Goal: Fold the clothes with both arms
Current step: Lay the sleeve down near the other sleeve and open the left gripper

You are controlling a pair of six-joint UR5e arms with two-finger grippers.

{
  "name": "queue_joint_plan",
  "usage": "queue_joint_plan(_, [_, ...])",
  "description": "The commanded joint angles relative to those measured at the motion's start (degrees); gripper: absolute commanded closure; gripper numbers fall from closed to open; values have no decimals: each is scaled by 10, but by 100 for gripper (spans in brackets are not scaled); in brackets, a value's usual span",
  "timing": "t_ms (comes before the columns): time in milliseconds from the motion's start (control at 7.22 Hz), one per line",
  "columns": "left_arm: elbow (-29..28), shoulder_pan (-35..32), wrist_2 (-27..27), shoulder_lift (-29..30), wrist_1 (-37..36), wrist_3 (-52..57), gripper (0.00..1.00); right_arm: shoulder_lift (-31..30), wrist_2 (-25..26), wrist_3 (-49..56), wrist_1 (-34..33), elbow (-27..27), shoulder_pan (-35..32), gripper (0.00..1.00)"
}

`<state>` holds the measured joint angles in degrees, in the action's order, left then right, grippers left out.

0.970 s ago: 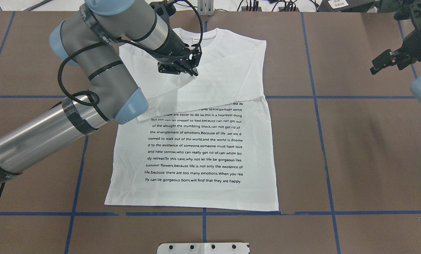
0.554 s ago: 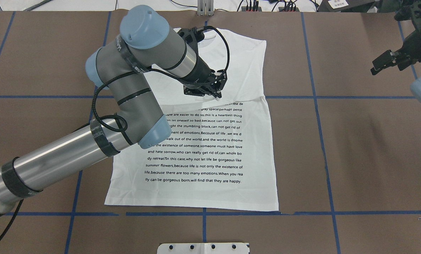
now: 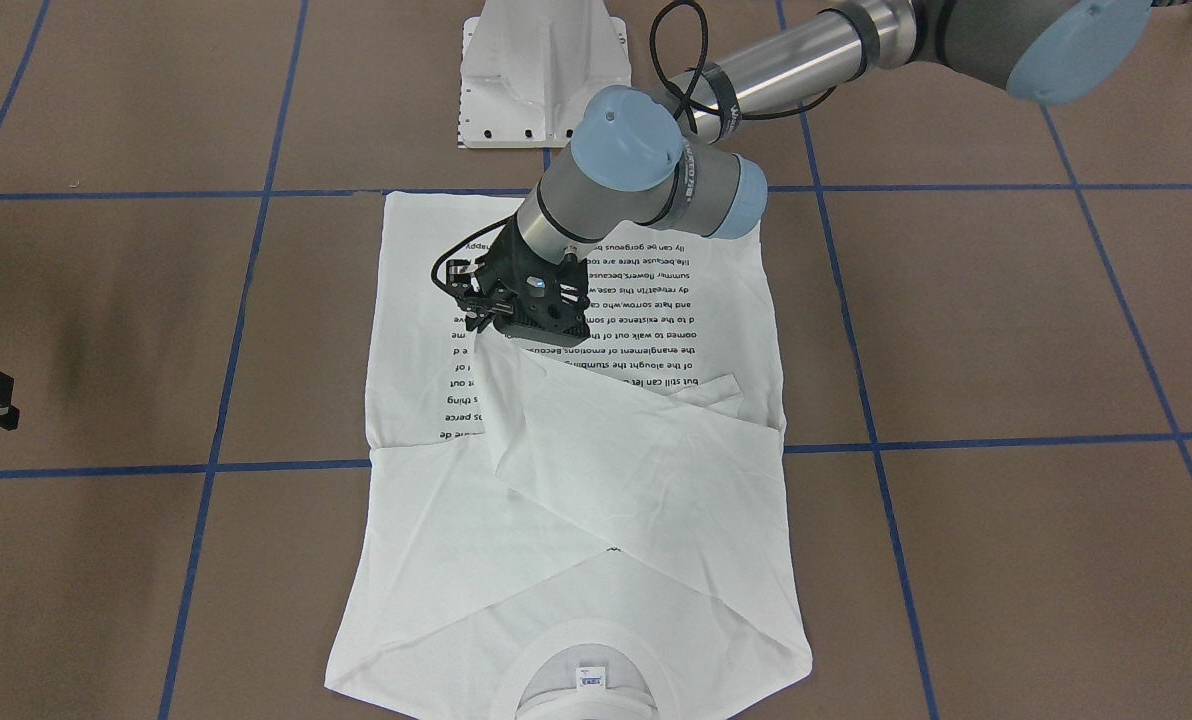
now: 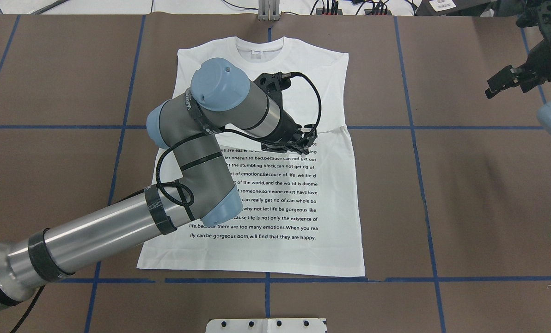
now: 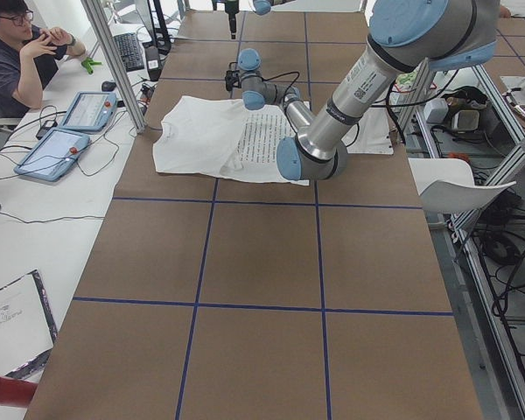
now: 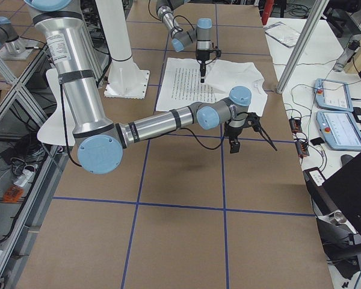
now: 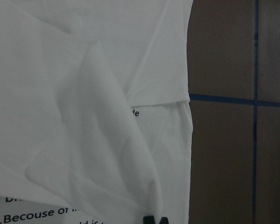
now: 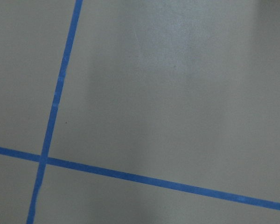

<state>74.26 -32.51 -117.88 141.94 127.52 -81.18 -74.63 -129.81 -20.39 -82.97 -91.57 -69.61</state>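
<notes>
The white T-shirt (image 4: 275,203) lies flat on the brown table, printed text up, with its collar (image 4: 259,46) at the far edge. My left gripper (image 4: 307,147) hovers low over the upper lines of text near the shirt's right side. It is shut on the end of a long sleeve (image 3: 596,440), which lies diagonally across the chest. The left wrist view shows the fingertips (image 7: 154,219) pinched on white cloth. My right gripper (image 4: 499,83) hangs off to the far right, well away from the shirt, open and holding nothing. Its wrist view shows only table and tape.
Blue tape lines (image 4: 414,138) grid the brown table. The white pedestal base (image 3: 541,80) stands at the robot's side of the shirt's hem. Beyond the far edge, a side bench holds tablets (image 5: 66,131), and a person (image 5: 17,61) sits there.
My left gripper has swept right and toward the robot's side, pulling the sleeve from the chest down onto the top of the text. The right arm has hardly moved.
</notes>
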Motion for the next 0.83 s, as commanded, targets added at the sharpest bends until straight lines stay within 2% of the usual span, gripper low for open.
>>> queue_joint_plan(0, [-1, 10, 17, 0, 5, 14, 0, 1, 0, 0, 0, 1, 0, 0])
queue_joint_plan(277, [3, 10, 14, -6, -4, 34, 0, 5, 0, -9, 0, -4, 1, 0])
queue_joint_plan(416, [20, 7, 12, -24, -31, 60, 0, 18, 0, -60, 1, -6, 8, 0])
queue_joint_plan(693, [130, -23, 12, -87, -146, 163, 0, 62, 16, -159, 1, -13, 62, 0])
